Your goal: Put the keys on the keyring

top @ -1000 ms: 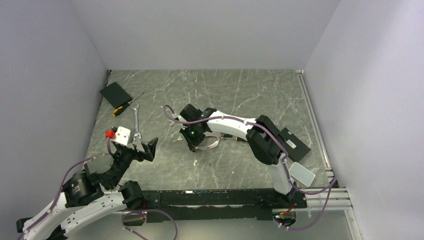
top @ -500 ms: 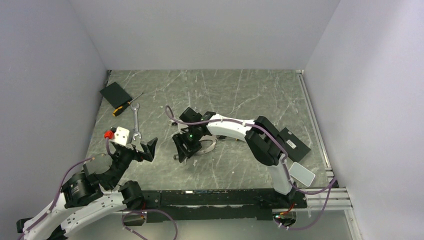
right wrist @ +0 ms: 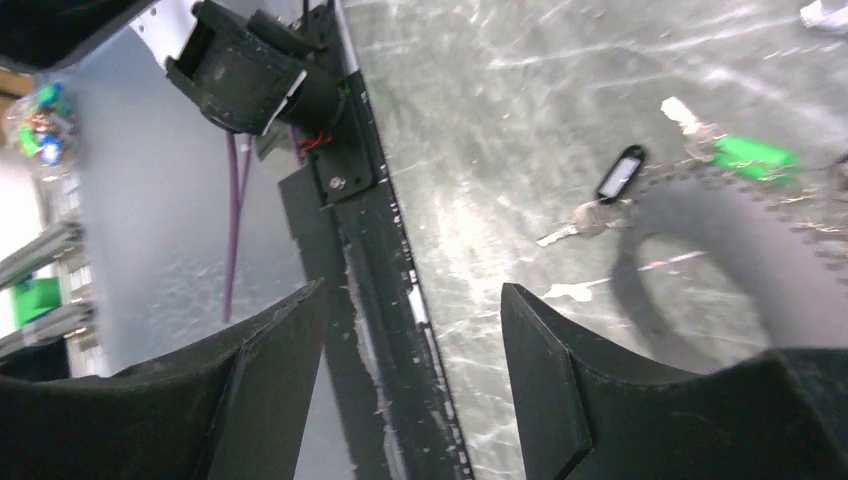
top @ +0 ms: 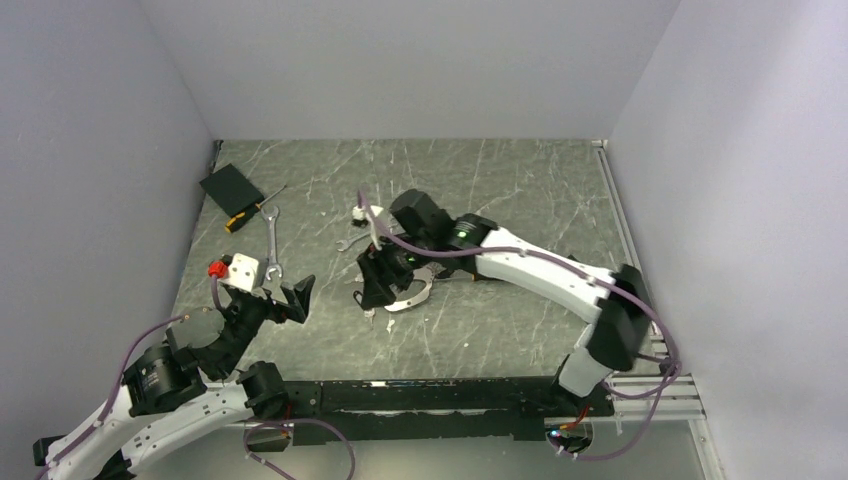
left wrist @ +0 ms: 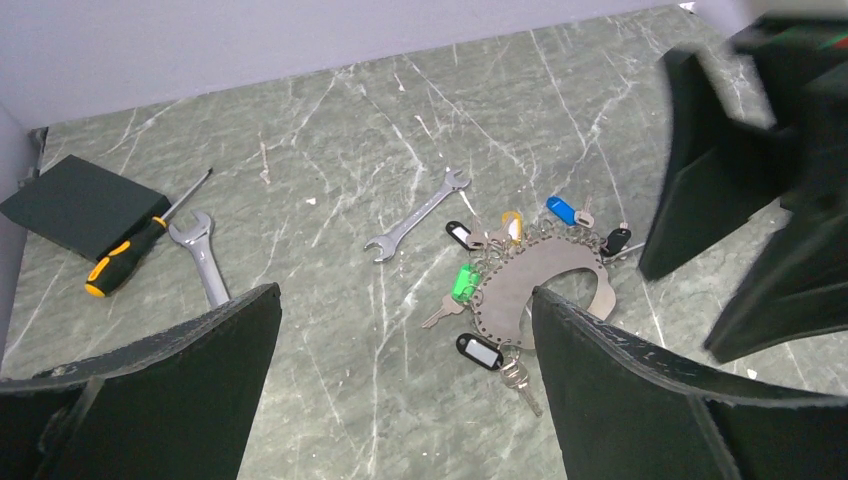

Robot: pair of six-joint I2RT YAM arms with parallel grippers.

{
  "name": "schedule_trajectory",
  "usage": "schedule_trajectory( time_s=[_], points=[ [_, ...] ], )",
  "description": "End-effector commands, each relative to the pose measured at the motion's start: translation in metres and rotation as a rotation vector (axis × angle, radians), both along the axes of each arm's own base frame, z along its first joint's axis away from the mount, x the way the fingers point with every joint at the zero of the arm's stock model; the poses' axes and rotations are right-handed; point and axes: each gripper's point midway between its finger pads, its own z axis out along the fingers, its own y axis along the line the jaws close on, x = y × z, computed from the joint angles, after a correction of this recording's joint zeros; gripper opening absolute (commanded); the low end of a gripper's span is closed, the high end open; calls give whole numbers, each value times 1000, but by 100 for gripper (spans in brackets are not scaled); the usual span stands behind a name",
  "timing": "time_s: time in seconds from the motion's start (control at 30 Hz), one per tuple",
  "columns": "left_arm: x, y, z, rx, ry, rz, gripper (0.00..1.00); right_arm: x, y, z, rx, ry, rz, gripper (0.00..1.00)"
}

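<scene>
The keyring [left wrist: 548,284] is a flat silver crescent lying on the table, also visible in the top view [top: 421,293]. Keys hang along its edge: a green one [left wrist: 462,282], a black-tagged one [left wrist: 478,350], a yellow one [left wrist: 511,225] and a blue one [left wrist: 561,210]. My right gripper [top: 374,288] hovers open just left of the keyring with nothing between its fingers [right wrist: 412,290]. Its wrist view shows the green key [right wrist: 755,155] and the black tag [right wrist: 620,172]. My left gripper [top: 284,298] stands wide open and empty [left wrist: 405,292], well left of the keys.
Two silver wrenches [left wrist: 205,265] [left wrist: 415,215] lie left of the keyring. An orange-and-black screwdriver [left wrist: 130,255] rests against a black box [left wrist: 80,205] at the far left. A white camera mount with a red plug [top: 240,268] sits behind my left gripper. A black rail [top: 430,395] lines the near edge.
My right gripper has gone from shut to open beside the keyring. Its wrist has turned and lifted, and the arm's elbow has swung out to the right. The left arm is still.
</scene>
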Motion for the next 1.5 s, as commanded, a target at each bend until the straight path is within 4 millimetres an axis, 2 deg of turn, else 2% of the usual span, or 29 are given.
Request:
schedule_trajectory(
  time_s=[0.0, 0.03, 0.07, 0.1, 0.13, 0.2, 0.37, 0.53, 0.63, 0.73, 0.8, 0.87, 0.93, 1.17, 1.3, 1.47],
  points=[
    [4, 2, 8, -48, -24, 34, 100, 29, -18, 36, 116, -275, -143, 70],
    [4, 1, 9, -51, -27, 33, 100, 32, -26, 45, 148, -329, -171, 72],
    [4, 1, 10, -54, -30, 31, 99, 35, -33, 53, 177, -375, -201, 80],
    [5, 1, 10, -59, -32, 35, 99, 36, -41, 63, 214, -419, -232, 94],
    [5, 2, 10, -66, -35, 41, 99, 37, -47, 76, 267, -466, -260, 99],
    [7, 5, 10, -64, -41, 62, 99, 40, -68, 98, 340, -527, -360, 100],
    [12, 15, 17, -15, -57, 129, 100, 65, -127, 125, 380, -603, -708, 100],
    [22, 10, 30, 114, -112, 129, 99, 77, -176, 123, 372, -672, -928, 100],
    [33, -2, 27, 192, -127, 135, 99, 80, -194, 121, 364, -685, -1003, 100],
    [42, -19, 15, 239, -110, 98, 100, 77, -198, 117, 352, -713, -986, 100],
    [49, -26, -1, 281, -63, 83, 99, 76, -200, 114, 355, -719, -982, 100],
    [56, -27, -17, 317, -11, 86, 99, 76, -199, 107, 340, -722, -976, 100],
    [62, -26, -25, 319, 31, 97, 100, 78, -197, 110, 354, -734, -978, 100],
    [72, -18, -35, 289, 92, 125, 99, 80, -185, 103, 357, -747, -931, 100],
    [69, -13, -41, 285, 123, 139, 99, 89, -198, 103, 395, -744, -1059, 100],
    [66, -7, -43, 286, 126, 155, 99, 86, -180, 110, 418, -733, -980, 100]
  ],
)
